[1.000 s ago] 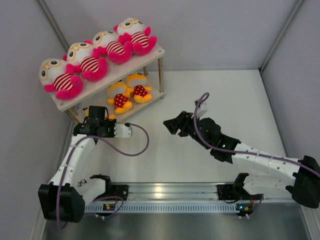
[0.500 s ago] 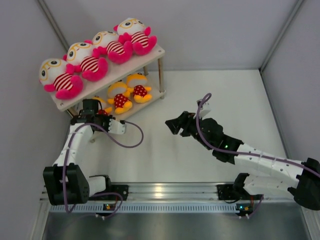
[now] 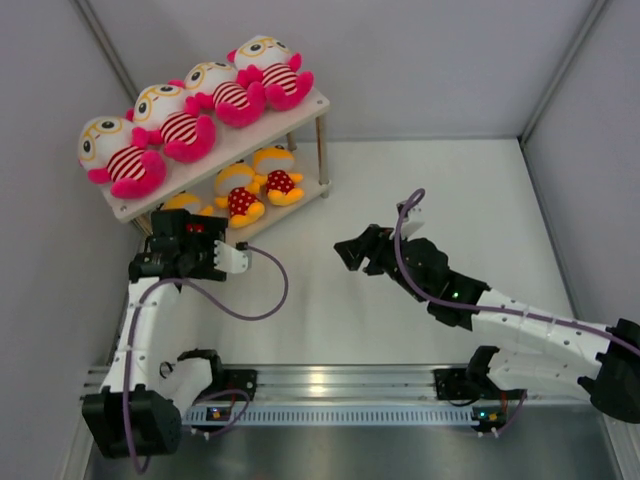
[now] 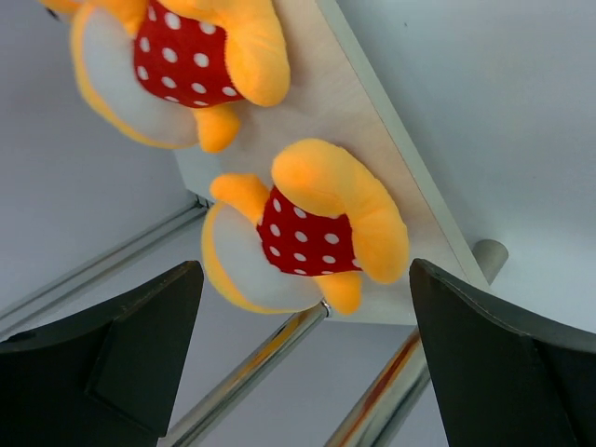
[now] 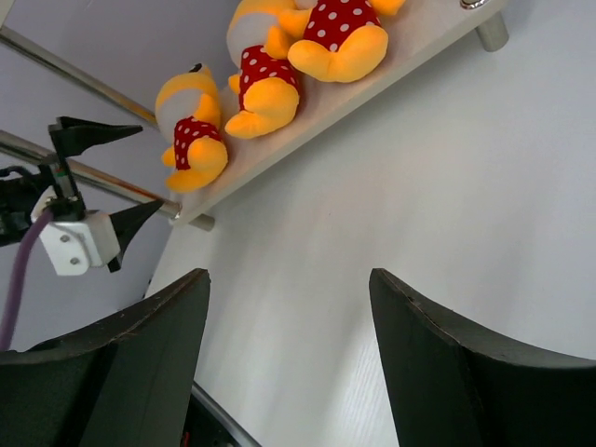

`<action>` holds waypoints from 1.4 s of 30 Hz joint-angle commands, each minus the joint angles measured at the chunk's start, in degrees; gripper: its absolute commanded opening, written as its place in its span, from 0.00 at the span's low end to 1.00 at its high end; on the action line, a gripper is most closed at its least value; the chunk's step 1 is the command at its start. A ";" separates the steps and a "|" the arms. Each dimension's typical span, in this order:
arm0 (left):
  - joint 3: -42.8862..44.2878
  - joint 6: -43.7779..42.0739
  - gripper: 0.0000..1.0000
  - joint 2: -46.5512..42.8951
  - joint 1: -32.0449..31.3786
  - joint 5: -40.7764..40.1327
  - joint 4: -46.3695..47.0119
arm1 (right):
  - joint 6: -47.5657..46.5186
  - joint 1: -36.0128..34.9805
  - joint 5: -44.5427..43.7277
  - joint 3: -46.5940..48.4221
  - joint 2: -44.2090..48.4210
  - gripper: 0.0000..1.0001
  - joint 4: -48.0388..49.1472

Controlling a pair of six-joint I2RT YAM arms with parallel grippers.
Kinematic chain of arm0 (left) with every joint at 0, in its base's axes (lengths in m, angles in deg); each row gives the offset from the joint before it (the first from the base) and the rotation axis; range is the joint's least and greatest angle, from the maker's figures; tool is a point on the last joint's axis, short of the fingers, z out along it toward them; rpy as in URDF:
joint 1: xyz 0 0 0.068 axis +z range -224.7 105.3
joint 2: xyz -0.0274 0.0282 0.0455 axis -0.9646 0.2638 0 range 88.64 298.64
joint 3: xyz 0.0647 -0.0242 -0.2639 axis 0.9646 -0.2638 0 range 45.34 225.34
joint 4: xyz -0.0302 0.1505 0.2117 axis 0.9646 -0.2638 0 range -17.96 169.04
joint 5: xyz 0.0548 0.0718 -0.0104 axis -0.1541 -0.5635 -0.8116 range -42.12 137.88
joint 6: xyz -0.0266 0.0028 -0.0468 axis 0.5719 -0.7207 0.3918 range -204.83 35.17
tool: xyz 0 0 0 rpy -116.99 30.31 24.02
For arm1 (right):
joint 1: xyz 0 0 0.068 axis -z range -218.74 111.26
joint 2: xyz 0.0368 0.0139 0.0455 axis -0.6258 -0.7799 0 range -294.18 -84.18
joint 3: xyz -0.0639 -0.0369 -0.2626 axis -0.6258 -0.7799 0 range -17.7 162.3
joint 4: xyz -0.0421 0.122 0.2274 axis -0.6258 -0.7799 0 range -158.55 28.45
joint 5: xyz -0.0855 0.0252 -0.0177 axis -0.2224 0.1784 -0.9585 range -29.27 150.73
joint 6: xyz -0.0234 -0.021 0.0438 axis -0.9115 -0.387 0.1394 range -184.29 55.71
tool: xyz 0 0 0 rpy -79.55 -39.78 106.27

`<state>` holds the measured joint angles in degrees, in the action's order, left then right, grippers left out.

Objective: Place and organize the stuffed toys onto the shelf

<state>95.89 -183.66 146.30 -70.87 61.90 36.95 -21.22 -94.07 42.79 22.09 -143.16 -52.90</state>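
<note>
The shelf (image 3: 250, 135) at ten o'clock looks full: four big toys (image 3: 165, 120) on top, three small toys (image 5: 256, 84) below. Spread and empty, left pincer (image 4: 305, 279) and right pincer (image 5: 289, 275); perhaps only tidying left.

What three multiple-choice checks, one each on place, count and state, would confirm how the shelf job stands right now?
1. The small yellow toys lie:
A outside the shelf
B on its lower board
C on its top board
2. Striped white-headed dolls on the top board:
A two
B three
C four
3. The left gripper:
A jaws open, empty
B shut on a yellow toy
C shut, empty
Key: 1 B, the top view shows them under the top board; 2 C, four lie in a row in the top view; 3 A, its jaws stand wide apart, the nearest yellow toy clear of both.
</note>
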 commanded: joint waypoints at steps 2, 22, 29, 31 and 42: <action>-0.10 7.66 0.98 -7.03 0.30 8.20 -5.17 | -0.97 0.49 -0.96 0.46 2.20 0.70 -1.00; -24.25 46.43 0.98 -27.43 0.21 -12.33 -12.07 | -12.91 25.49 -7.97 2.58 10.89 0.97 -36.05; -30.77 60.41 0.98 -31.91 0.38 -22.96 -0.11 | -21.28 40.91 -15.01 -1.55 18.28 0.99 -38.70; -30.86 63.39 0.98 -32.53 0.38 -24.21 2.78 | -22.14 42.93 -15.38 -2.26 19.78 0.99 -36.87; -33.75 67.79 0.97 -32.88 0.47 -28.69 8.86 | -15.57 43.47 -18.01 -8.94 24.53 0.99 -29.04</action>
<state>63.41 -119.31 114.24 -70.69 36.33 40.08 -40.20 -51.30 28.37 13.89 -119.19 -85.86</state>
